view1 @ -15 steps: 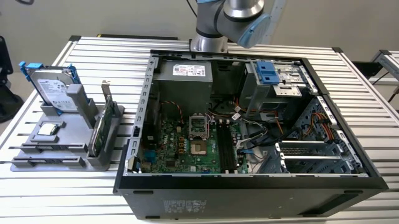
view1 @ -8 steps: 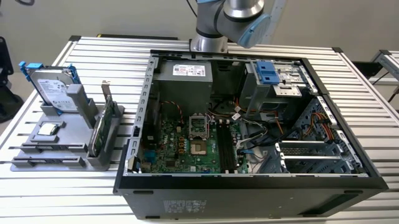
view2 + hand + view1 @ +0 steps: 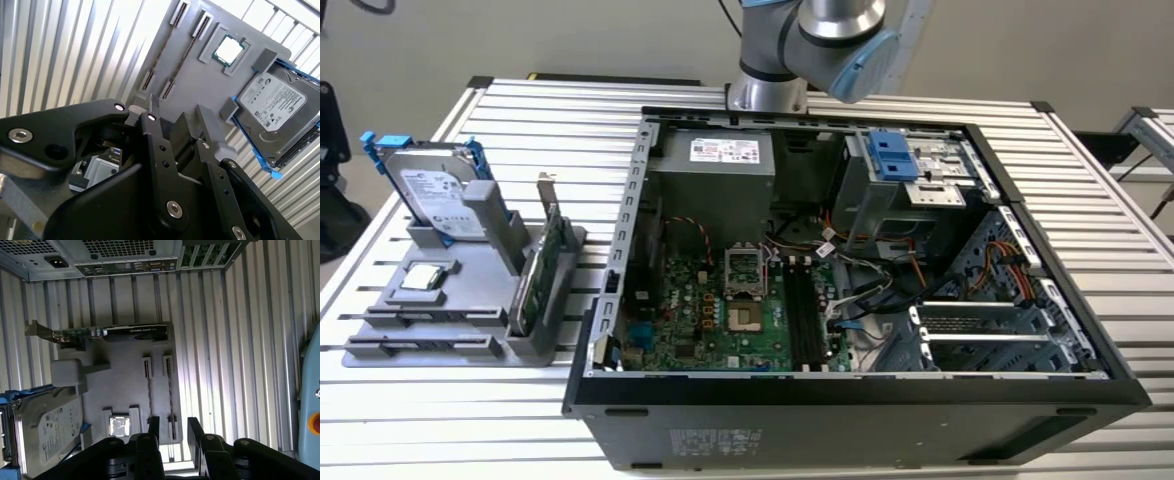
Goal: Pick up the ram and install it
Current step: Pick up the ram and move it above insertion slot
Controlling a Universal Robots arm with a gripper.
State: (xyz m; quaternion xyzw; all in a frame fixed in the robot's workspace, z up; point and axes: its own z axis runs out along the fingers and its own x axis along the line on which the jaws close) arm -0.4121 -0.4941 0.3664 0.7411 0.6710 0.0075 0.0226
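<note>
The hand (image 3: 174, 426) hangs above the gray holder (image 3: 120, 385), over the holder's edge farthest from the green card (image 3: 110, 333). Its two black fingers (image 3: 154, 426) are spread, with an open gap and nothing between them. Under that gap lies the end of one of the holder's two long narrow slots (image 3: 168, 390), beside a processor chip (image 3: 120, 426). Each slot shows a thin dark strip seen edge-on; whether either strip is the ram I cannot tell. The holder also props up a hard drive (image 3: 438, 190) and sits on the slatted counter (image 3: 520, 110), near the edge on the exterior view's left. The open computer case (image 3: 854, 420) lies at the counter's middle, its motherboard (image 3: 707, 310) facing up.
</note>
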